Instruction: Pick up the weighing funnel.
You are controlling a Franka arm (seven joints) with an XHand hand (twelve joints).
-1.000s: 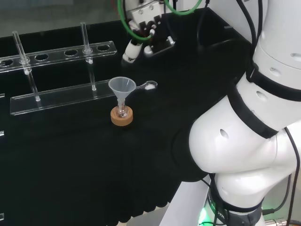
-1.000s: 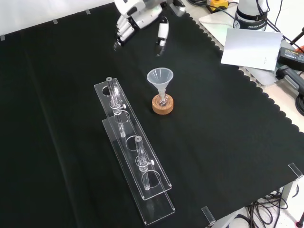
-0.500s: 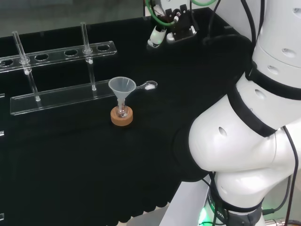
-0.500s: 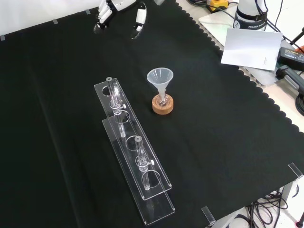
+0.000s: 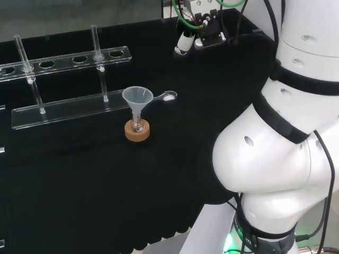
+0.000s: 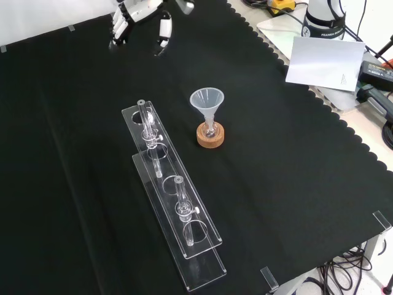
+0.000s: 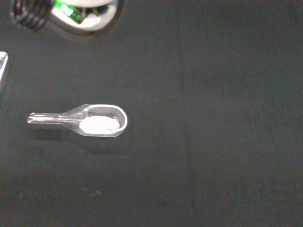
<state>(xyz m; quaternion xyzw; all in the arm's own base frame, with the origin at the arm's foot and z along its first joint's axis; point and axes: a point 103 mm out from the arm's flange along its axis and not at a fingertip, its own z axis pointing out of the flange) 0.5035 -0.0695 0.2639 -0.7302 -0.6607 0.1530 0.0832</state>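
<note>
The weighing funnel (image 5: 168,96) is a small clear scoop with white powder in its bowl. It lies flat on the black cloth just right of the big funnel (image 5: 137,98) in the head view. Close up in the wrist view, the weighing funnel (image 7: 97,123) lies alone with its short stem level on the cloth. My hand (image 5: 184,42) hangs high above the cloth, beyond and to the right of the scoop in the head view. In the front view the hand (image 6: 138,9) is at the top edge, fingers (image 6: 116,27) straight and spread, holding nothing.
The big funnel (image 6: 207,101) stands in a small flask on a cork ring (image 6: 210,136). A long clear test-tube rack (image 6: 172,203) with two tubes lies left of it in the front view. Papers (image 6: 322,61) lie past the cloth's scalloped right edge.
The hand has swung away from the funnel: rightward and farther off in the head view, leftward and up toward the top edge in the front view. The weighing funnel has not moved.
</note>
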